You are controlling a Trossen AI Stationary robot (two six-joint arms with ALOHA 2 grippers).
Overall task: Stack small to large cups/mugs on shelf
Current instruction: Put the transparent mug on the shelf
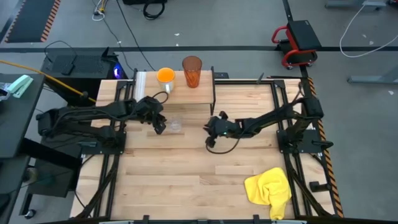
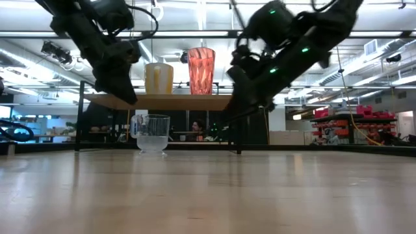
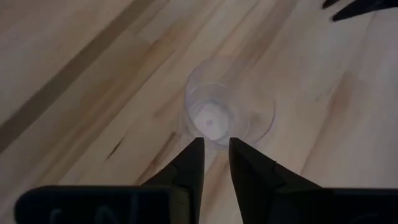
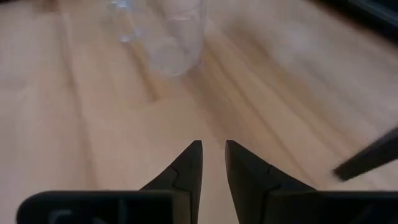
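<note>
Standing Alone: Glass on the Counter, Both Arms Empty

Standing upright on the counter (image 1: 186,180), the small clear glass (image 1: 175,124) sits just in front of the shelf (image 1: 205,83), between the two arms. The orange mug (image 1: 165,77) and the ribbed tumbler (image 1: 192,71) stand side by side on the shelf. The left gripper (image 1: 161,126) hangs just beside the glass, its fingers (image 3: 190,163) a narrow gap apart and holding nothing. The right gripper (image 1: 210,135) hovers near the glass on the other side, fingers (image 4: 189,163) likewise slightly parted and empty. A yellow cloth (image 1: 269,188) lies well apart, at the counter's near right corner.
</note>
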